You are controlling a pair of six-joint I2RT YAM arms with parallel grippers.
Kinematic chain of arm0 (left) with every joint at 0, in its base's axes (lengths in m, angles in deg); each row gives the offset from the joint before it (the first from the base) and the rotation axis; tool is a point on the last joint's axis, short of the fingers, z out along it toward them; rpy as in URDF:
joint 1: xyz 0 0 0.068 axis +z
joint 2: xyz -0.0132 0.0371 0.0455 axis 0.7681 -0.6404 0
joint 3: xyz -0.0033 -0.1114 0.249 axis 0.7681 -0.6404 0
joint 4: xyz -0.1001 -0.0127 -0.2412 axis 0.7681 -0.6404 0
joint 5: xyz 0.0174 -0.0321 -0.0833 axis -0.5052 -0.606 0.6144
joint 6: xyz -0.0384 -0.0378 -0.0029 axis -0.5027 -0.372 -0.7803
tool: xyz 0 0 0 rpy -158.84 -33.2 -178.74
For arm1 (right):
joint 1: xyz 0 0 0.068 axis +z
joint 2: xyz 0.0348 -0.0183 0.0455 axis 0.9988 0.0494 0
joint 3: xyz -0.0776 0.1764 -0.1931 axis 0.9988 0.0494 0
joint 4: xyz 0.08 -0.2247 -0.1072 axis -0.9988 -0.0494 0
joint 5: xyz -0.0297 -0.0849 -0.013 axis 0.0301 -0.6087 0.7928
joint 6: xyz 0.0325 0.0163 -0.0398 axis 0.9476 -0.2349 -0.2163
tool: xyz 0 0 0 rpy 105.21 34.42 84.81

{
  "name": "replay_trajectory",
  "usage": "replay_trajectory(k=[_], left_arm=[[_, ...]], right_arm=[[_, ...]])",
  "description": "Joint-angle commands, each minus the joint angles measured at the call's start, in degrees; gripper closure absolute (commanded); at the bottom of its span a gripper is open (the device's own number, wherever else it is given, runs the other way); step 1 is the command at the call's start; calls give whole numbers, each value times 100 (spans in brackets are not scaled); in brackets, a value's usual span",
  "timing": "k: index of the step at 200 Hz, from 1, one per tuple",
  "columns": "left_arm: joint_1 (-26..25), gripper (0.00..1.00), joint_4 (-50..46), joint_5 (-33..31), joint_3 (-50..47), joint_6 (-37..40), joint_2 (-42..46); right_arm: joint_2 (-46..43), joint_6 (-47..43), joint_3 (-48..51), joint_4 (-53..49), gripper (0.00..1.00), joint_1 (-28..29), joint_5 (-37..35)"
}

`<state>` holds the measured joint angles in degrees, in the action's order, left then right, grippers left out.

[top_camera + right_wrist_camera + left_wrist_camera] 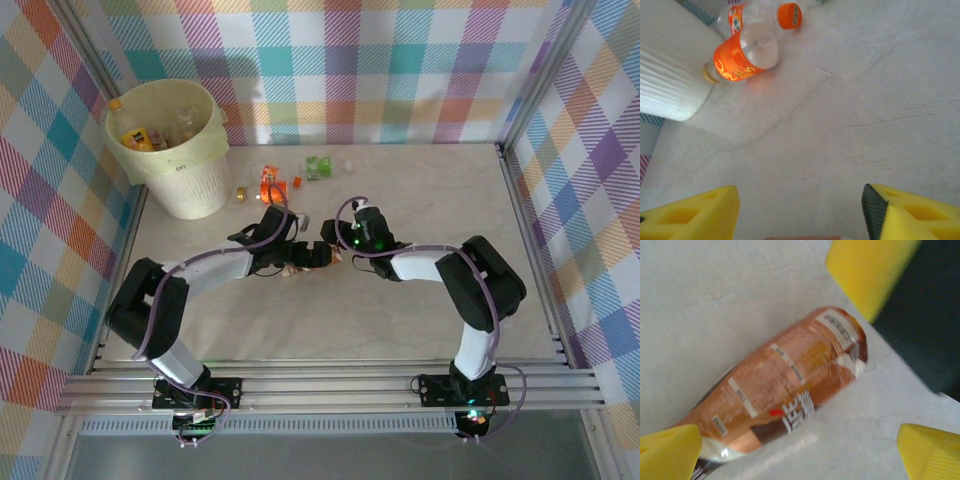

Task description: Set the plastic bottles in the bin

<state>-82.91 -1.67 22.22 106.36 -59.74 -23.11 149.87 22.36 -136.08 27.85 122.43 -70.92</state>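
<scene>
Top view: the big pale-yellow round plastic bin stands at ten o'clock on the white table, with plastic bottles inside.

Left wrist view: the left claw is wide open. A crushed coppery-brown plastic bottle lies on the table between its fingers.

Right wrist view: the right claw is open and holds nothing. Two clear plastic bottles with orange labels lie at eleven o'clock, just beside the bin.
</scene>
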Motion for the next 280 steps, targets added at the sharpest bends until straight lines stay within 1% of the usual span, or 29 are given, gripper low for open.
replay_trajectory(k=[1,15,20,39,77,100,116,140,166,178,195,200,204,231,258,280], left_arm=[[-58,0,-576,-716,364,704,-341],[-67,0,-665,-738,554,1091,-533],[-78,0,-885,-747,624,1214,-595],[-121,0,-1091,-680,857,1612,-767],[-239,1,-1482,-519,1117,2227,-950],[-418,5,-1788,-695,1316,2634,-1095],[-509,8,-1947,-879,1428,2780,-1217],[-598,17,-2064,-1186,1603,2765,-1438],[-721,23,-2039,-1539,1718,2637,-1631],[-768,28,-2060,-1777,1761,2580,-1736],[-779,35,-2033,-1940,1765,2481,-1793],[-772,37,-1998,-1951,1744,2450,-1779],[-773,38,-1956,-1952,1720,2429,-1761],[-759,44,-1593,-1933,1489,2220,-1477],[-664,45,-1289,-1895,1325,1926,-1178],[-491,46,-1003,-1649,1129,1672,-877]], right_arm=[[-408,464,147,-391,29,-52,-273],[-572,588,212,-592,28,-152,-338],[-618,625,247,-632,27,-191,-330],[-774,748,375,-739,27,-322,-289],[-1000,583,501,-903,25,-415,-413],[-1115,474,484,-1037,22,-480,-468],[-1171,397,465,-1122,20,-516,-534],[-1243,265,409,-1268,15,-530,-617],[-1333,126,357,-1424,10,-538,-660],[-1385,44,322,-1502,8,-537,-680],[-1473,-93,288,-1608,5,-538,-723],[-1503,-142,276,-1650,3,-538,-738],[-1524,-184,262,-1676,0,-538,-743],[-1659,-493,203,-1786,0,-538,-733],[-1778,-789,166,-1753,0,-538,-588],[-1864,-993,131,-1639,0,-534,-280]])
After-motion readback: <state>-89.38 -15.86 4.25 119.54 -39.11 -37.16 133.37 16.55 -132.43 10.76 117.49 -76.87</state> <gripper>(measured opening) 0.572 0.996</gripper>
